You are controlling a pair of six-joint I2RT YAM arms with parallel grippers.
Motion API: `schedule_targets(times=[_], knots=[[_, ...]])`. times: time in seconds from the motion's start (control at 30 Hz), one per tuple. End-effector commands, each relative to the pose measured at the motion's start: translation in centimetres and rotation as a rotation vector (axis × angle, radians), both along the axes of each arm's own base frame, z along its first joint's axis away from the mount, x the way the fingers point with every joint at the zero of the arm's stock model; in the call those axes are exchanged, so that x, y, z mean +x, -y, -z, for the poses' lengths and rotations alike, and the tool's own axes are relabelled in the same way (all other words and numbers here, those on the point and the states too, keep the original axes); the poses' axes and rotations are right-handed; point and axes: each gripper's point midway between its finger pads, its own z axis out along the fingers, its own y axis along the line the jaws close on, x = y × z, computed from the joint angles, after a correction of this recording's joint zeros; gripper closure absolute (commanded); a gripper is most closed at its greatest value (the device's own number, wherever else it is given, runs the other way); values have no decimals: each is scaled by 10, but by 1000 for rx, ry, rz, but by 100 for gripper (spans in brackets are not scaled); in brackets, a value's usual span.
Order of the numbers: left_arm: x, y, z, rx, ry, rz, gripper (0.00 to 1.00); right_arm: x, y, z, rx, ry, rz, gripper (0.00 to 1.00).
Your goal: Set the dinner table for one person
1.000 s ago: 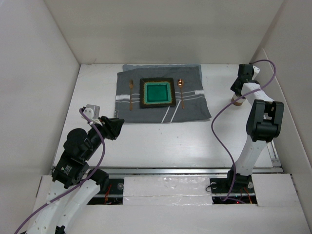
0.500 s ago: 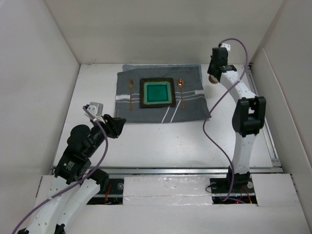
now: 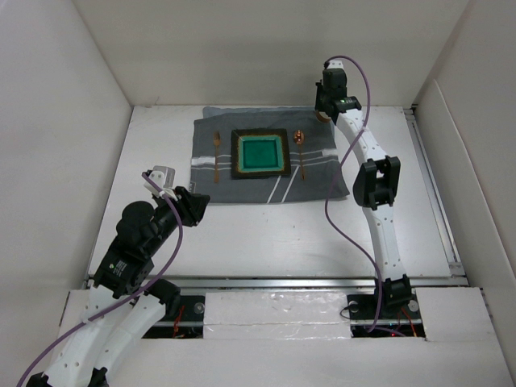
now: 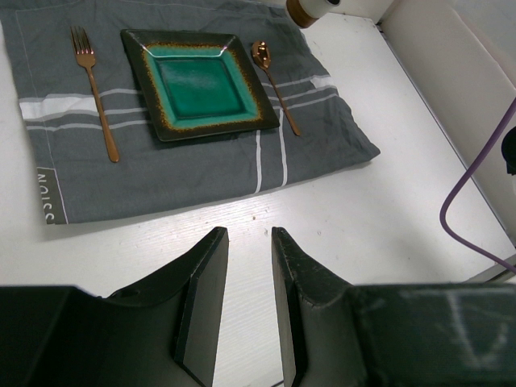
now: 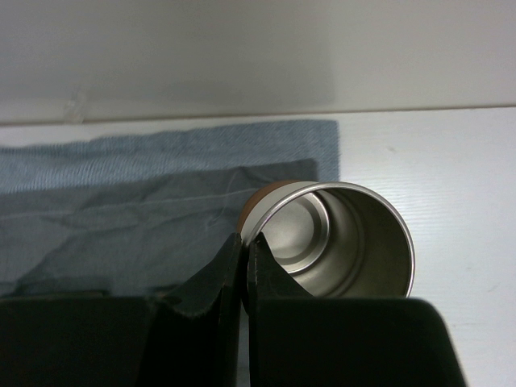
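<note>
A: Where's the table [image 3: 266,234]?
B: It's the white top under everything. The top cam gives the whole layout: a green plate [image 3: 260,152] at the far middle, on a grey mat [image 3: 242,189].
A: Cutlery?
B: 1 fork [image 4: 95,93] left of the plate and 1 spoon [image 4: 272,81] right of it. Both lie on the mat, apart from the plate. The left wrist cam shows them best; both are copper-coloured.
A: And the right end effector [image 5: 244,242]?
B: Clenched on the rim of a steel cup [image 5: 339,242], 1 finger inside the wall, 1 outside. Only its own wrist cam shows that. From the top the arm hides the grip, and just a brown bit of cup shows beyond the plate's far right corner.
A: Is the cup resting or lifted?
B: Can't tell. The right wrist cam looks into its mouth, w/ the mat's far right corner behind it. The left wrist cam catches only its copper base.
A: Left end effector [image 4: 248,242]?
B: Released, 2 fingers parted w/ nothing between. It's over bare table, near-left of the plate, past the mat's near edge.
</note>
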Motion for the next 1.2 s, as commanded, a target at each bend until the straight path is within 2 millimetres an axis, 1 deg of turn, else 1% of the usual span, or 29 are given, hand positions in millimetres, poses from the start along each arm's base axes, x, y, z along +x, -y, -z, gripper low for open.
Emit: schedule_targets(times=[0.0,0.03,0.07,0.1,0.13,0.17,0.2,0.3,0.53,0.63,0.73,0.77,0.83,0.87,0.93,1.0,1.17], knots=[[5,-1,-7,-6,33,-14,75,5,-30,-33,0,83,-89,100],[5,-1,-6,-3,29,-15,75,6,-30,-34,-4,89,-90,100],[5,-1,-5,-1,25,-15,75,7,-30,-31,-11,84,-93,100],[5,-1,-3,1,20,-15,75,5,-36,-30,-14,83,-103,100],[6,-1,-5,-1,23,-15,75,4,-35,-26,-16,74,-103,100],[6,-1,-5,0,22,-15,75,1,-36,-12,-16,42,-113,100],[6,-3,-5,0,25,-24,75,0,-38,-15,-11,45,-119,100],[6,-2,-4,2,19,-18,75,-2,-36,-1,-22,10,-115,100],[7,-2,-4,3,20,-23,75,2,-31,13,-61,-3,-100,100],[7,-3,-4,2,19,-28,75,4,-30,13,-68,2,-100,100],[7,-3,-3,3,18,-28,75,4,-30,12,-69,5,-100,96],[7,-3,-4,3,20,-31,75,4,-31,11,-68,5,-102,93],[7,-3,-3,4,13,-31,75,3,-31,13,-68,0,-104,89],[7,-3,-3,3,15,-31,75,3,-31,14,-70,-3,-106,85],[7,-4,-6,1,25,-35,75,1,-31,14,-70,-8,-108,82],[7,-5,-5,1,22,-40,75,1,-31,13,-70,-5,-113,75],[6,-5,-7,-2,31,-38,75,-1,-30,15,-75,-17,-109,69]])
